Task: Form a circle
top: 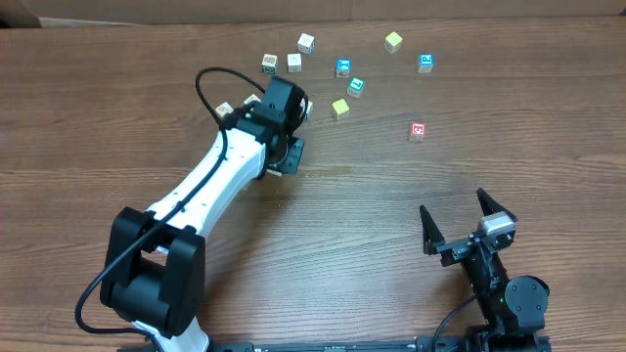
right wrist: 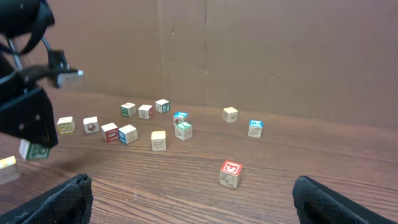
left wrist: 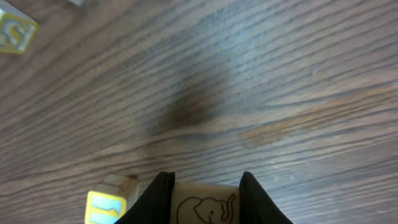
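Risk: left gripper (left wrist: 206, 186) pinching elephant cube (left wrist: 205, 210); yellow-edged cube (left wrist: 107, 208) just beside; careless set-down may knock it. Right gripper (top: 453, 205) spread, near right.

The overhead view looks straight down on the whole counter (top: 548, 147), taking in the left arm (top: 210, 181) and the cubes (top: 342, 67) near the far edge. The left wrist view hangs very close over the wood, facing down past the left pincer (left wrist: 205, 182). The right wrist view sits low by the near edge and looks level past the right pincer (right wrist: 191, 190) to the far wall (right wrist: 280, 56). It shares those cubes and that arm with overhead.
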Motion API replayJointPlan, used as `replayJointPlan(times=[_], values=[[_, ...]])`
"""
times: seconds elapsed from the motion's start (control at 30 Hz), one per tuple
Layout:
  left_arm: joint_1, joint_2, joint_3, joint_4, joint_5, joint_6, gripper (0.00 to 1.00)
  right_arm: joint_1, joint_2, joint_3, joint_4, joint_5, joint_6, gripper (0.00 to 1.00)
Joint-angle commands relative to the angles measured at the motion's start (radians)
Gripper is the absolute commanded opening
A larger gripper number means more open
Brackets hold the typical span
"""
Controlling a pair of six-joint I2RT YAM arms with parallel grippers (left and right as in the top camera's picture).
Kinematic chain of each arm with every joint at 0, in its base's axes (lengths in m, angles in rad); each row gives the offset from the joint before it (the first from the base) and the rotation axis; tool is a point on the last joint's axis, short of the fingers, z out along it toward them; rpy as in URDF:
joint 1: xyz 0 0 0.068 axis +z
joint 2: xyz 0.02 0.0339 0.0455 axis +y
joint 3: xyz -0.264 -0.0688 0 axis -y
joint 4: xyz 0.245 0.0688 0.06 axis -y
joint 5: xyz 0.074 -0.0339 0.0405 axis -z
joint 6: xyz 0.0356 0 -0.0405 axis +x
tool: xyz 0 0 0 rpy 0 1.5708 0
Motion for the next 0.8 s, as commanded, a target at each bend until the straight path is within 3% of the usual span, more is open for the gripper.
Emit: replayJointPlan(times=[0.0, 0.37, 0.77], values=[[0.005, 0.006, -0.067, 0.062, -0.019, 0.066, 0.16, -0.002, -0.007, -0.01, 0.005, 0.0, -0.001, 1.0], [0.006, 0.008, -0.21, 0.275, -0.022, 0.16, 0.19, -0.002, -0.007, -0.01, 0.005, 0.0, -0.001, 1.0], [0.026, 0.008, -0.266, 0.357, -0.047, 0.16, 0.2, -0.002, -0.007, -0.01, 0.005, 0.0, -0.001, 1.0]])
